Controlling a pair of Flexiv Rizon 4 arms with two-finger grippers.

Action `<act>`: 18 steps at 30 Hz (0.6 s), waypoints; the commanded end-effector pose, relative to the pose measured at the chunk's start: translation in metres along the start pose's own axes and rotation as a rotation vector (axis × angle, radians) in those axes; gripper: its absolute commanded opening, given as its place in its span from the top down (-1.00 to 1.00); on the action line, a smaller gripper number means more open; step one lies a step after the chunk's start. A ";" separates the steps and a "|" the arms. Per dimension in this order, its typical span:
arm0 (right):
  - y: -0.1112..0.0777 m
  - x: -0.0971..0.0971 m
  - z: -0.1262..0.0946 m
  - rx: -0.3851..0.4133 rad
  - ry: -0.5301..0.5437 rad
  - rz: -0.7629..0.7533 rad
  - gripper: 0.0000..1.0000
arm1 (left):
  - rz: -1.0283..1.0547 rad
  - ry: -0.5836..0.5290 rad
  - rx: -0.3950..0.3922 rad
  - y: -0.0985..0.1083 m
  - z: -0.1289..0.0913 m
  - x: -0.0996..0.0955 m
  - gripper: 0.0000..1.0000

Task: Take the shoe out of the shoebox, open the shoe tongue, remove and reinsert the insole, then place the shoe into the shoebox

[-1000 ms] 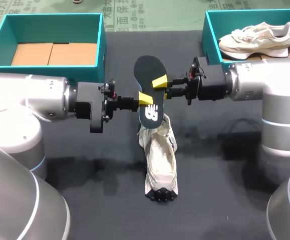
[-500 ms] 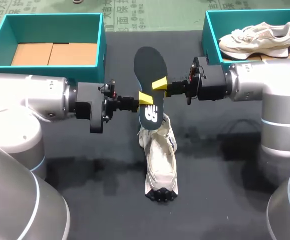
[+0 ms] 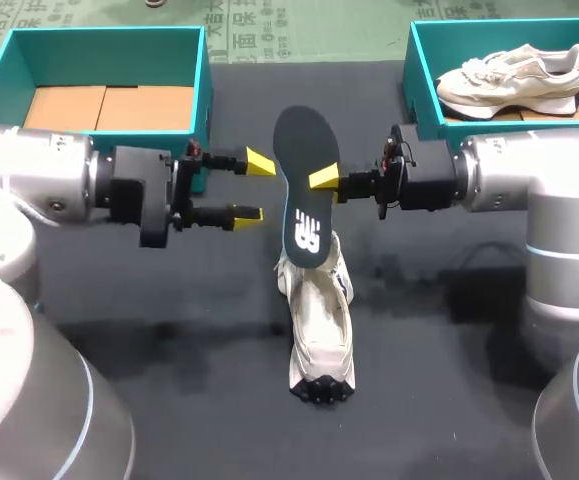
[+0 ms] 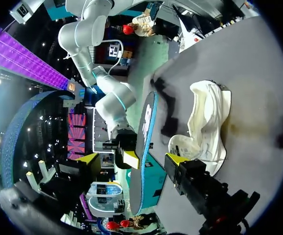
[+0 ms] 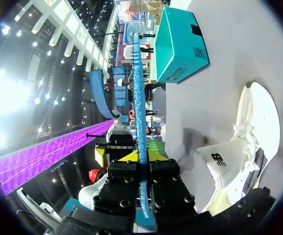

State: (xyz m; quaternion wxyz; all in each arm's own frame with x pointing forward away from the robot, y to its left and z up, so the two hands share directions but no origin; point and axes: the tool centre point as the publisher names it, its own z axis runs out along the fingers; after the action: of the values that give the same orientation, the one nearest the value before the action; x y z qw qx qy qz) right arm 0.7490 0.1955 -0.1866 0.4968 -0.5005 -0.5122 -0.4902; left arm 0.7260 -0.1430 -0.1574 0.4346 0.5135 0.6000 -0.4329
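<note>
A dark insole [image 3: 305,180] hangs upright above the table, pinched at its right edge by my right gripper [image 3: 325,180], which is shut on it. Below it a white shoe [image 3: 317,318] lies on the black table, toe toward the back. My left gripper [image 3: 255,188] stands open just left of the insole, touching nothing. The right wrist view shows the insole [image 5: 140,112] edge-on between the right gripper's [image 5: 140,156] shut fingers, with the shoe [image 5: 251,142] beside it. In the left wrist view the insole [image 4: 145,132] stands ahead of the open left gripper [image 4: 131,158], with the shoe [image 4: 207,122] beyond.
An open teal shoebox [image 3: 203,90] with a cardboard floor sits at the back left. A second teal box [image 3: 415,70] at the back right holds another white shoe [image 3: 514,72].
My left gripper let go of the insole, opened wide and drew back to the left. The right gripper closed on the insole and now holds it alone, slightly more upright.
</note>
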 end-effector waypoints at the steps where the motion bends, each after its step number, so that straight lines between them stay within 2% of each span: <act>1: -0.001 -0.006 0.000 0.006 -0.002 0.006 1.00 | 0.052 0.215 0.059 0.015 -0.044 -0.023 -1.00; 13: -0.002 -0.008 0.000 0.007 -0.002 0.018 1.00 | 0.060 0.196 0.075 0.014 -0.041 -0.027 -1.00; 15: -0.002 -0.008 0.000 0.007 -0.002 0.018 1.00 | 0.057 0.217 0.061 0.021 -0.039 -0.037 -1.00; 18: -0.002 -0.008 0.000 0.007 -0.002 0.018 1.00 | 0.020 0.288 0.037 0.041 -0.043 -0.051 -1.00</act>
State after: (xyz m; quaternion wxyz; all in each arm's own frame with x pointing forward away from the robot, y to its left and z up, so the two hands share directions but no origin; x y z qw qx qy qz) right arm 0.7478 0.1944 -0.1936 0.5024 -0.5034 -0.5099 -0.4840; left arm 0.7526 -0.1043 -0.1135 0.3699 0.5715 0.6281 -0.3768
